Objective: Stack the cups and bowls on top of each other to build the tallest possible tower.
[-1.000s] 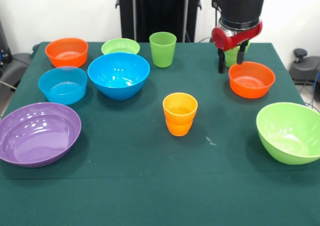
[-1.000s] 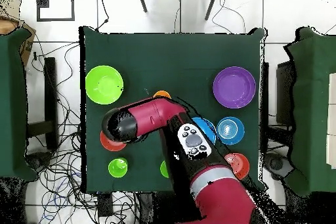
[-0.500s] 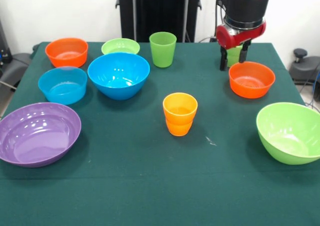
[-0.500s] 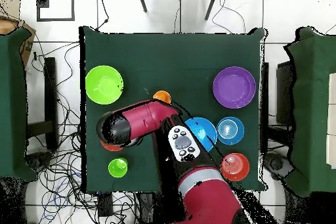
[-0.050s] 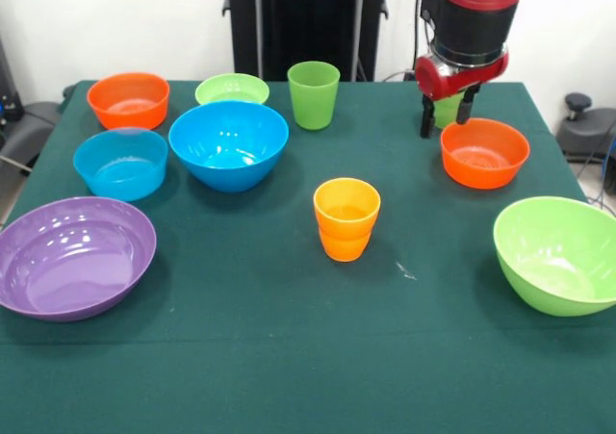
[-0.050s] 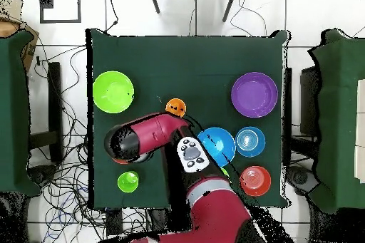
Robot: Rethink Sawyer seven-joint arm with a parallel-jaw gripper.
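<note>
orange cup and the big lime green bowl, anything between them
Nothing stands there. In the front view, only bare green table cloth lies between the orange cup and the big lime green bowl.

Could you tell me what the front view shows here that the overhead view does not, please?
Only the front view shows the gripper, its fingers apart, hanging over the table just behind the orange bowl, with a green cup behind the fingers. It also shows the small lime bowl, which the arm covers from above.

Only the overhead view shows the floor cables and the neighbouring tables.

Both show the purple bowl, the big lime bowl, the blue bowl, the light blue bowl and the orange cup.
</note>
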